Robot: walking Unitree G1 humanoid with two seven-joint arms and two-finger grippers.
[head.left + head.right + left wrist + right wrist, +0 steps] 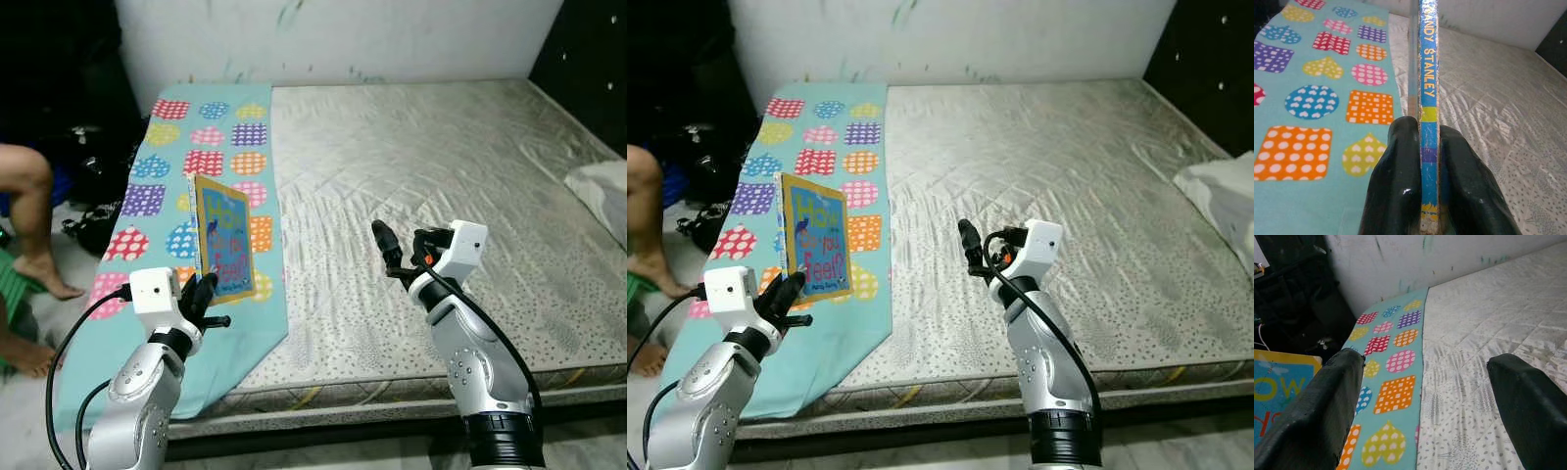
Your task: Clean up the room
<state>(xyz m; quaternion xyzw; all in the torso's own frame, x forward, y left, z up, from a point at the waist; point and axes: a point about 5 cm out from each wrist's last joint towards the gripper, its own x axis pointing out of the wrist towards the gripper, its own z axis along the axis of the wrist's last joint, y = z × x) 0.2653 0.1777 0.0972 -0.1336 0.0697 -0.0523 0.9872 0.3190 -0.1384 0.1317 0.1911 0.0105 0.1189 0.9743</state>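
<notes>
stiff board, thin and light, is what the picture book [223,238] looks like; it is held upright at lower left, clamped at its bottom edge by the left pincer [204,294] over the patterned sheet [206,137]. a deeper grip would curb slipping. the right pincer [397,253] is held apart, empty.

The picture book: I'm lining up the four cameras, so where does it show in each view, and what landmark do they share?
Left eye view: picture book stands upright lower left, pinched by the left gripper.
Right eye view: lower left, above the same gripper.
Left wrist view: its spine runs up the centre between the black fingers.
Right wrist view: a corner at the left edge.
Shared landmark: the teal patterned blanket.
</notes>
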